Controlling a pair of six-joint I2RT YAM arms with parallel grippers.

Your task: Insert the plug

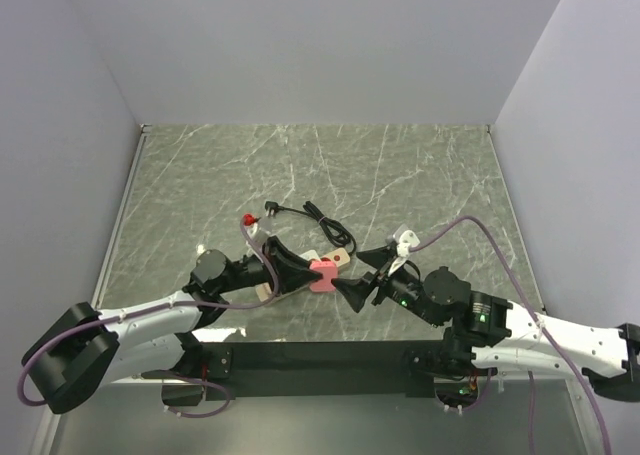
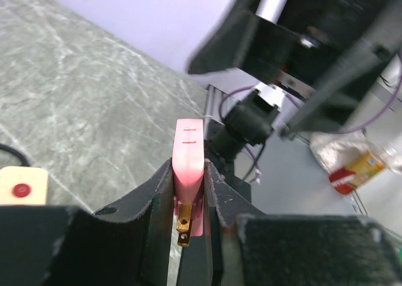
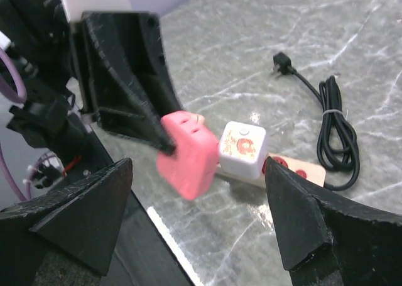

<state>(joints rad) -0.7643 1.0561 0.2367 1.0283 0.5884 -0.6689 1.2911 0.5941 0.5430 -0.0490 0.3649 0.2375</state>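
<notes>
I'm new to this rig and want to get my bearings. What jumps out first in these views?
The bright pink plug stands out, pinched in the left gripper above the near edge of the table. The right gripper faces it with jaws wide open. Just behind lies a beige power strip with a white adapter sitting on it, beside a bundled black cable.
</notes>
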